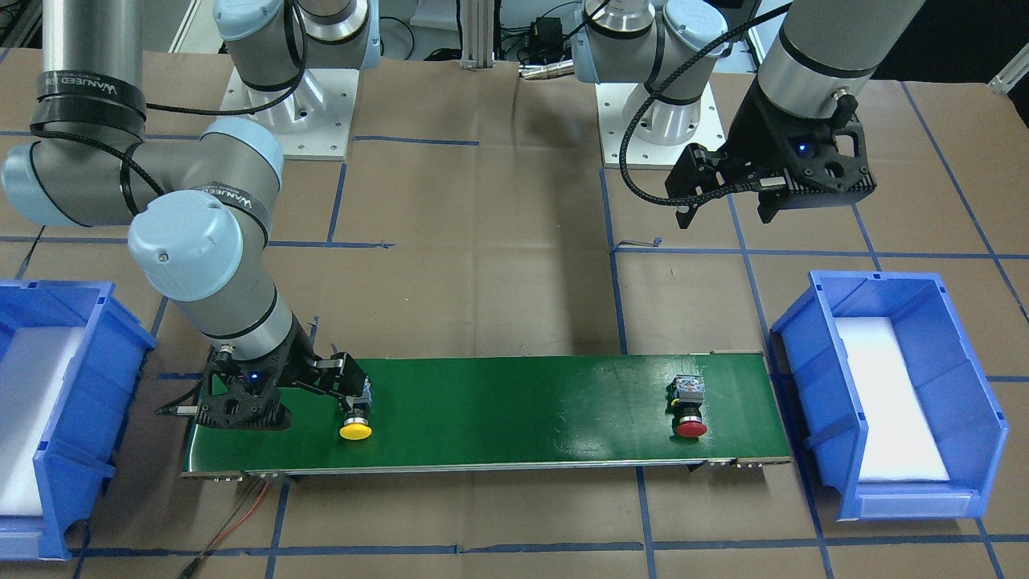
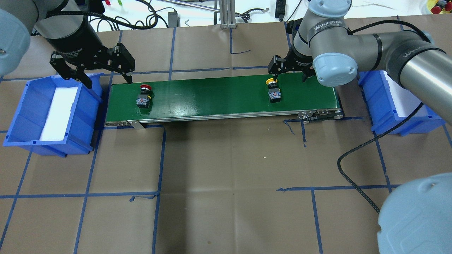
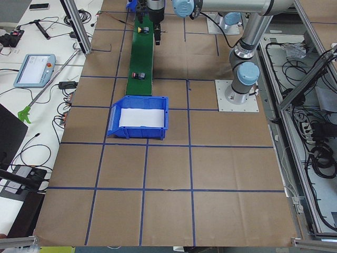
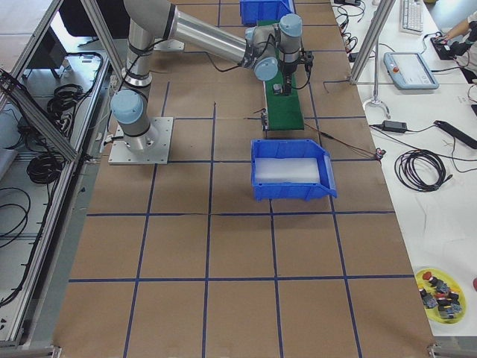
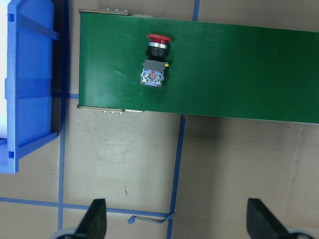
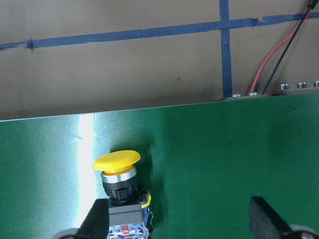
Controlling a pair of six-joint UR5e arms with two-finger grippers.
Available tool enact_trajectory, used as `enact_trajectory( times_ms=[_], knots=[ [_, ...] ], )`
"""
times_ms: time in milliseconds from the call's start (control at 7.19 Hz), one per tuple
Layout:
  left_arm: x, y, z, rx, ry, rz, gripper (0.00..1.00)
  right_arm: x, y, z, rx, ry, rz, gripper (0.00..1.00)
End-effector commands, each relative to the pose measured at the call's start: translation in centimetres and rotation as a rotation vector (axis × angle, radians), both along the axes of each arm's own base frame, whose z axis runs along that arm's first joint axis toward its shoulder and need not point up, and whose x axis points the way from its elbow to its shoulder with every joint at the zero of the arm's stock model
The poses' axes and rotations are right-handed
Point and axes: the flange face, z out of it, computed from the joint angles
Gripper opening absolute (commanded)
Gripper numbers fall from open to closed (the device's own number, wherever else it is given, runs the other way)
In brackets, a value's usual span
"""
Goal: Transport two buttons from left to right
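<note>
Papered table (image 2: 226, 176), green belt (image 2: 212, 98) (red button (image 2: 144, 96), yellow button (image 2: 273, 91))

- Belt (image 1: 522, 410): green, smooth, faintly glossy.
- Bins (image 1: 969, 402): blue plastic, shiny.
- Table cover (image 1: 482, 201): matt brown paper.
- Yellow button (image 6: 116, 159): smooth plastic cap, bright metal collar.

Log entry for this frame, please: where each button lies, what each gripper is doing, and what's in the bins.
belt: green, between two blue bins
red button: on its side at the belt's left end, untouched
yellow button: on its side at the belt's right end, close to one finger of the right gripper
left gripper: open, raised over the table beside the belt's left end
right gripper: open, low at the yellow button
left bin, right bin: white liner, no button seen inside
</note>
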Motion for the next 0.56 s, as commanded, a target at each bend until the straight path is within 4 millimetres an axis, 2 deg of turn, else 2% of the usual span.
enact_trajectory(
  times_ms=[0,278,417],
  knots=[
    [-0.1,0.6,-0.9,0.012,0.001,0.005,1.0,0.8,0.0,-1.9,0.036,0.003,0.01,1.0],
    [-0.1,0.1,-1.7,0.022,0.005,0.011,1.0,1.0,-0.2,-3.1,0.053,0.005,0.013,1.0],
    [-0.1,-0.5,-2.1,0.019,0.006,0.017,1.0,0.9,-0.3,-3.4,0.057,0.016,0.012,0.97]
  ],
)
